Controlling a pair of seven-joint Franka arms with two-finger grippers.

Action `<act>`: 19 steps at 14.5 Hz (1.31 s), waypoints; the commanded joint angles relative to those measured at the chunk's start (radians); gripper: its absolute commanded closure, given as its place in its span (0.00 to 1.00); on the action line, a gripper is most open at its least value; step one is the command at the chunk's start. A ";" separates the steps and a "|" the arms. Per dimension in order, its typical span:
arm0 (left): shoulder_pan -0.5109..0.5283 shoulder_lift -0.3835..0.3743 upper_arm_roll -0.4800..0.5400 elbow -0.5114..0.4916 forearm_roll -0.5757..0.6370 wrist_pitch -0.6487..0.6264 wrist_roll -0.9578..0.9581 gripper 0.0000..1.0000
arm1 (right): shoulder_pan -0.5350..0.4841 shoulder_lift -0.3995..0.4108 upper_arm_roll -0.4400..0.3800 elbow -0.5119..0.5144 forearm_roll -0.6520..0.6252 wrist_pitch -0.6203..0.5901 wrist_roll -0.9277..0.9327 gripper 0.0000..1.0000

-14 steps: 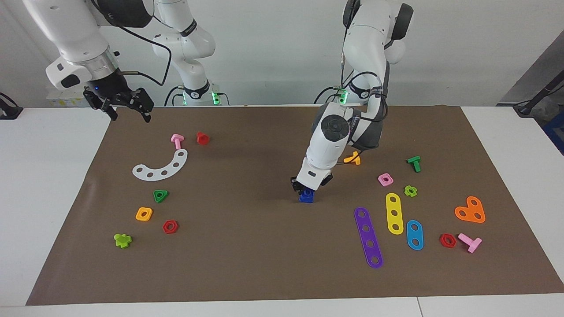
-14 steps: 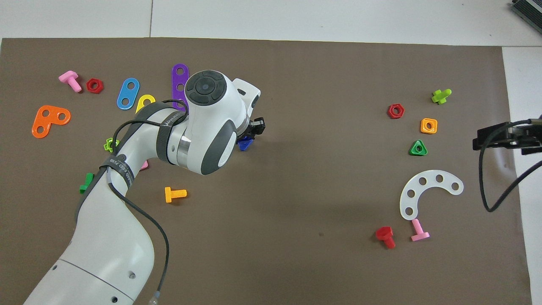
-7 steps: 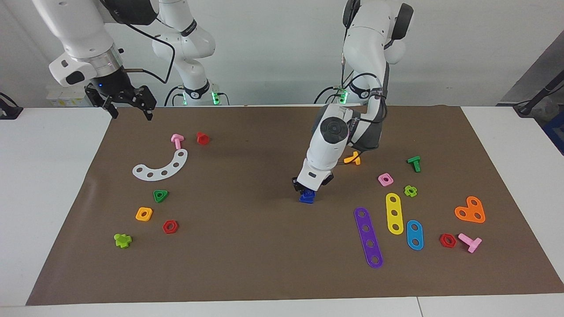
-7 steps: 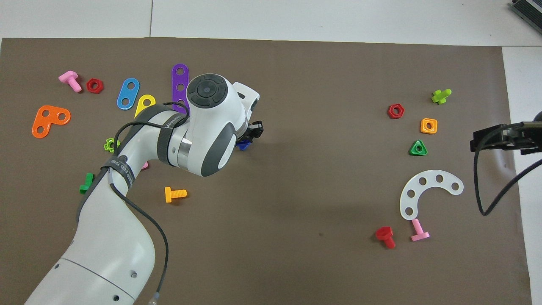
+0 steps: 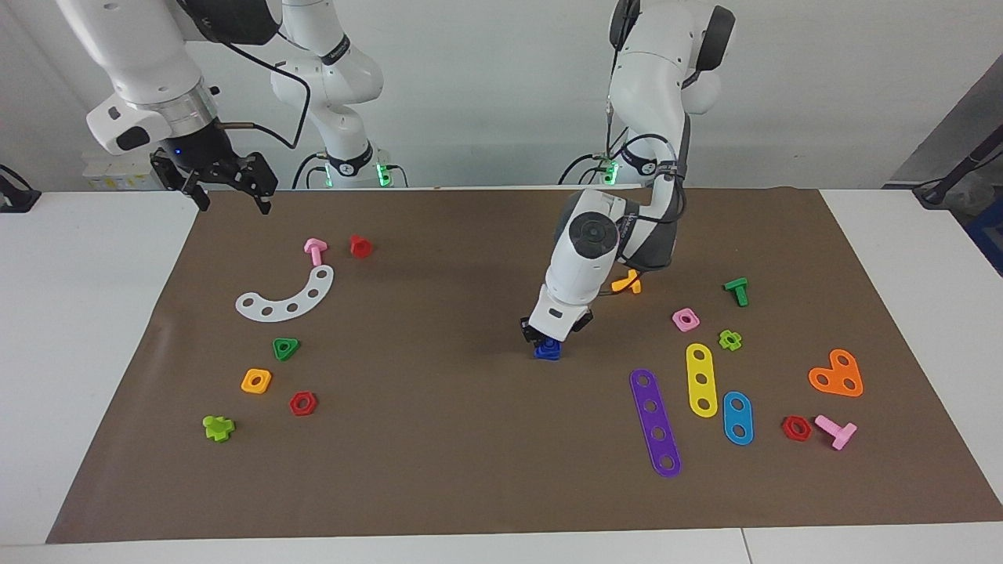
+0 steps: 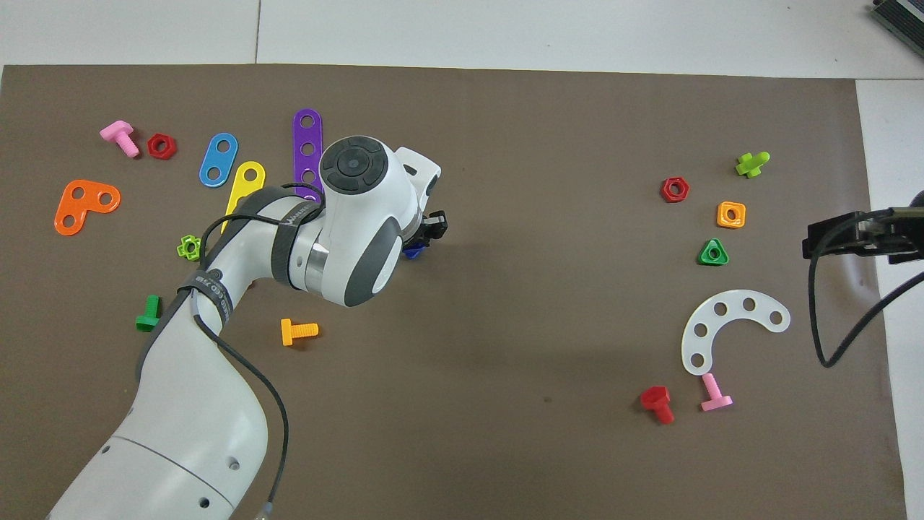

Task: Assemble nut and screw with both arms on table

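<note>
A small dark-blue piece (image 5: 547, 351) sits on the brown mat (image 5: 439, 439) near the middle of the table. I cannot tell the nut from the screw in it. My left gripper (image 5: 547, 340) is down on its top and looks closed on it. In the overhead view only a blue corner (image 6: 413, 251) shows under the left gripper (image 6: 432, 230). My right gripper (image 5: 227, 197) is open and empty. It hangs raised over the mat's edge at the right arm's end, and it also shows in the overhead view (image 6: 830, 235).
An orange bolt (image 5: 628, 283), a pink square nut (image 5: 686, 319), a purple strip (image 5: 655, 422) and a yellow strip (image 5: 701, 379) lie around the left arm. A white curved strip (image 5: 288, 297), a pink bolt (image 5: 315, 251) and a red bolt (image 5: 360, 246) lie toward the right arm's end.
My left gripper has shifted slightly, and the blue piece has shifted with it. My right gripper has risen a little and now holds still.
</note>
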 commanded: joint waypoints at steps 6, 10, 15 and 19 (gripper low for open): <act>-0.008 -0.033 0.011 -0.077 0.024 0.064 -0.006 1.00 | -0.004 -0.014 0.008 -0.006 -0.013 -0.010 -0.023 0.00; -0.009 -0.032 0.011 -0.069 0.029 0.073 -0.003 0.00 | -0.004 -0.014 0.008 -0.006 -0.013 -0.010 -0.023 0.00; 0.000 -0.014 0.011 0.067 0.030 -0.069 -0.002 0.00 | -0.005 -0.014 0.008 -0.006 -0.011 -0.010 -0.023 0.00; 0.101 0.007 0.011 0.280 0.032 -0.360 0.006 0.00 | -0.004 -0.014 0.008 -0.006 -0.013 -0.010 -0.023 0.00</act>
